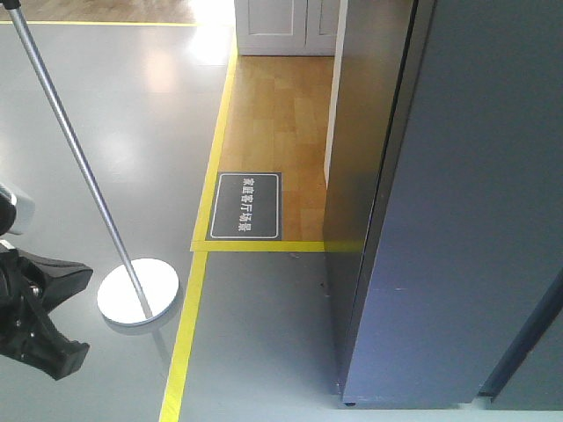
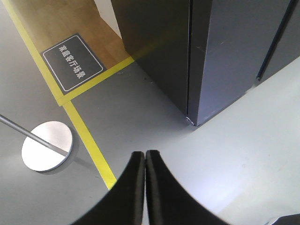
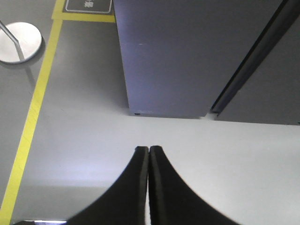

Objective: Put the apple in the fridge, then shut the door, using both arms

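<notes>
left tool (image 2: 145, 157) is sitting fully closed, holding nothing | right tool (image 3: 148, 152) is sitting fully closed, holding nothing | apple is not showing in any view | fridge (image 1: 457, 220) door is appearing closed | left tool is idling and right tool is moving above the floor (image 3: 84, 140)

Both wrist views show matte black, smoothly curved tapering fingers on the left gripper (image 2: 145, 153) and right gripper (image 3: 148, 149), while a black angular arm (image 1: 40, 312) with a white-grey part sits at nine o'clock.
</notes>
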Available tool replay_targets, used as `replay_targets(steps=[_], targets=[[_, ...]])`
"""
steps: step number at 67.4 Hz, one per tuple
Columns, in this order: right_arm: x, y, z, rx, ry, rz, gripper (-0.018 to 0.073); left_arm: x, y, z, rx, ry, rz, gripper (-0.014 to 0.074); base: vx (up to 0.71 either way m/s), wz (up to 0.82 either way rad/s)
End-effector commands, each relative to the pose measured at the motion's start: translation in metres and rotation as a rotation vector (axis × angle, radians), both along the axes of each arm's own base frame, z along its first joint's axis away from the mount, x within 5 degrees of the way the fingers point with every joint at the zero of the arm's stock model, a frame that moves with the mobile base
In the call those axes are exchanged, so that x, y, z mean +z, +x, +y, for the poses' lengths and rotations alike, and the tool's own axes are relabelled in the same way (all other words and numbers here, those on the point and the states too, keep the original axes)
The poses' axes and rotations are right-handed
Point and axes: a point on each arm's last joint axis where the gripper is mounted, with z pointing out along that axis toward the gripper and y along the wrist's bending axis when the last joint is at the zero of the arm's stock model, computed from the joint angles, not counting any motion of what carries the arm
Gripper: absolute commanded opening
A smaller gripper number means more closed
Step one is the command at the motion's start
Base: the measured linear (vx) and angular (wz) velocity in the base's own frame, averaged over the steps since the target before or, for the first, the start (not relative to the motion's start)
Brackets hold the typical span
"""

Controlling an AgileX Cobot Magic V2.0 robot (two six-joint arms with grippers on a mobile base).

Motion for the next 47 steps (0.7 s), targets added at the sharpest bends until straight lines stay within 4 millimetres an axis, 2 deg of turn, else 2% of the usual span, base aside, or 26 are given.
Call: replay_targets(steps=[1,13,47], targets=[[0.007,-0.006,0.0,0.006,0.006,-0.094,-0.0003,0.013,0.001,-0.001,0.0,-0.049,-0.073,-0.0006,0.0,0.0],[0.008,-0.016,-0.001,0.007,0.013,-0.14,-0.0003,0.013,0.001,-0.001,0.0,-0.049,-0.073,-0.0006,0.0,0.0],[0.008,-0.017,-0.001,0.006,0.013,-0.144,-0.0003,0.013,0.001,-0.001,0.0,-0.049,-0.073,-0.0006,0.0,0.0]])
